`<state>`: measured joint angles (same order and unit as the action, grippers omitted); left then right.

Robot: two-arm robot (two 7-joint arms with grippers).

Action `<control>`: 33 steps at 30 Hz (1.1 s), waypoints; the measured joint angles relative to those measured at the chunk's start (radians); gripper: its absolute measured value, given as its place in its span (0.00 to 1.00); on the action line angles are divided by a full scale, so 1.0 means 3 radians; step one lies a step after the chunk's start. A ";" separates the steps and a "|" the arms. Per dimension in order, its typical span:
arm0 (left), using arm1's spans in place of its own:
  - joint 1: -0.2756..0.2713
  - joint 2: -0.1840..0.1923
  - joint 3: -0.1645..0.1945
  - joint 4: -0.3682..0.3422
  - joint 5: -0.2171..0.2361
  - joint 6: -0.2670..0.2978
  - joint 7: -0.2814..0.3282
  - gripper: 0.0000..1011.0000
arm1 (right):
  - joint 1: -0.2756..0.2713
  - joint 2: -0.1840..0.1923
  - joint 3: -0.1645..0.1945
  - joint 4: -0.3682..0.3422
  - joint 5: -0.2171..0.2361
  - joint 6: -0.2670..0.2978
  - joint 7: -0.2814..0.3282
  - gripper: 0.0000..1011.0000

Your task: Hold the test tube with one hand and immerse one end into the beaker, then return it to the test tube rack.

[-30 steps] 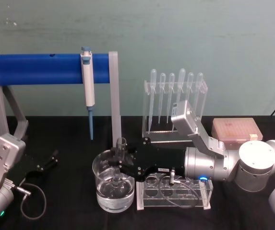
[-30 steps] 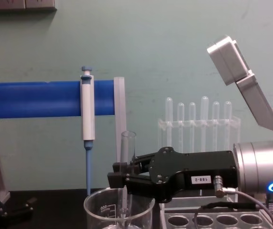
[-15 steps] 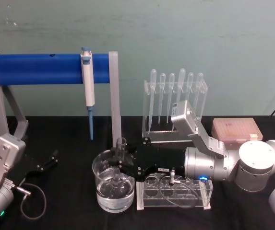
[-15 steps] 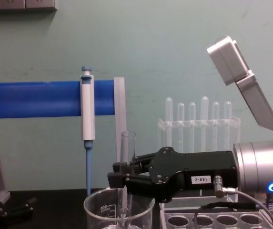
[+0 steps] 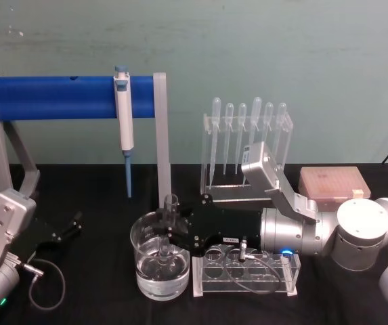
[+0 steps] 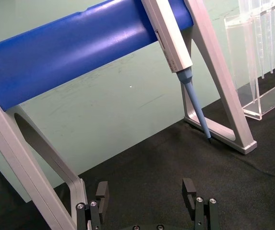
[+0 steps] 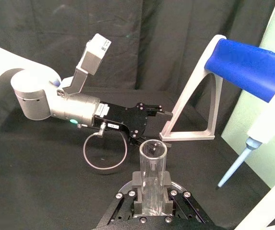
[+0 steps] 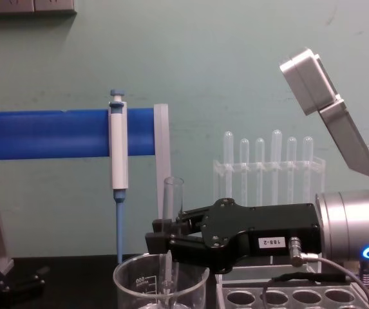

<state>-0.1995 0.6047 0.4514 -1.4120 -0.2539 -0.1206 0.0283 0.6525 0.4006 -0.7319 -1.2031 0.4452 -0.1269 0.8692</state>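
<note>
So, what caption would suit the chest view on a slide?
The right hand holds the test tube upright, its lower end dipped into the beaker.

test tube [image 5: 171, 206] in beaker [image 5: 143, 269], rack [image 5: 280, 282] right of beaker

The right gripper [image 8: 163, 239] clamps the tube [image 8: 173, 196] upright over the beaker [image 8: 127, 284], its lower end inside; the rack [image 8: 287, 298] sits just right of the beaker.
</note>
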 joint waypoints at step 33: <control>0.0000 0.0000 0.0000 0.0000 0.0000 0.0000 0.0000 0.99 | 0.0000 0.0000 0.0000 0.0000 0.0000 0.0000 0.0000 0.22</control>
<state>-0.1995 0.6047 0.4514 -1.4120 -0.2539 -0.1206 0.0283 0.6525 0.4006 -0.7319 -1.2031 0.4452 -0.1269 0.8691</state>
